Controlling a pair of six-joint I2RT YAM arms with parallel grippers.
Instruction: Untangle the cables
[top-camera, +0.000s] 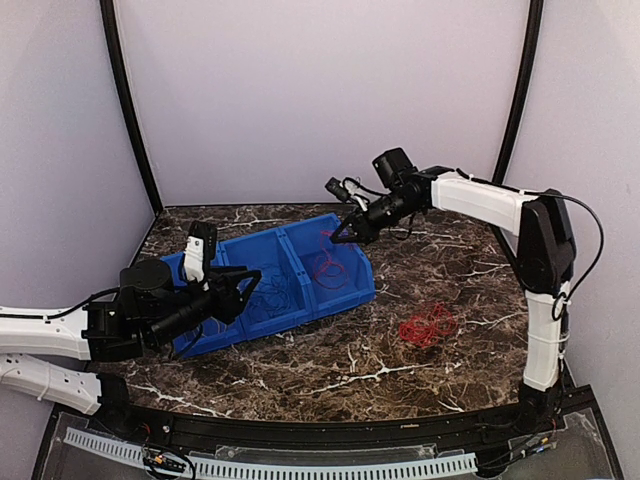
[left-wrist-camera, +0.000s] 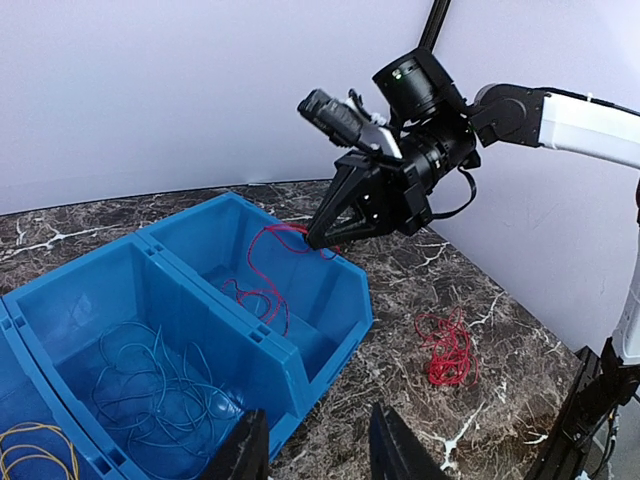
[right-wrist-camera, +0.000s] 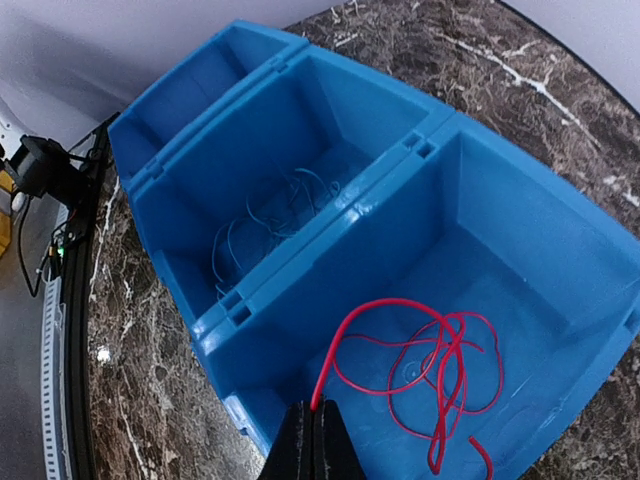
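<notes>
My right gripper is shut on one end of a red cable and holds it above the right compartment of the blue bin; the rest of the cable loops down into that compartment. A second red bunch lies on the table right of the bin and also shows in the left wrist view. Blue cables lie in the middle compartment. A yellow cable lies in the left one. My left gripper is open and empty over the bin's front edge.
The bin's three compartments stand in a row, slanted across the dark marble table. Pale walls enclose the back and sides. The table's curved front rail runs along the near edge.
</notes>
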